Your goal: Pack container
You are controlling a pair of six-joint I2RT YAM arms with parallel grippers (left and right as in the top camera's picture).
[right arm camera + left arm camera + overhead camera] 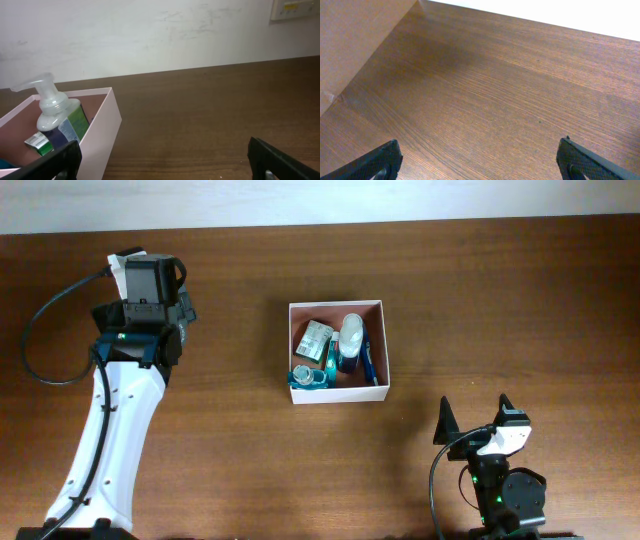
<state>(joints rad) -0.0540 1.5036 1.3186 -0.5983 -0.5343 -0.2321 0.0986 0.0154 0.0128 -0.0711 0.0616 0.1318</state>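
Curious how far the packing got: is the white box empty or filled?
Not empty. The container holds a pump bottle, a teal bottle and a small packet.

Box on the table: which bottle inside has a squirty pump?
The pale pump bottle with the blue-and-green label, inside the white square box. The other is a teal glass bottle.

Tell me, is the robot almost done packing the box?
Looks nearly done. The container already holds a pump bottle, a teal bottle and a small packet. Nothing is in hand: the left gripper and right gripper are both open, empty, away from it. No loose items show outside it, so little seems left.
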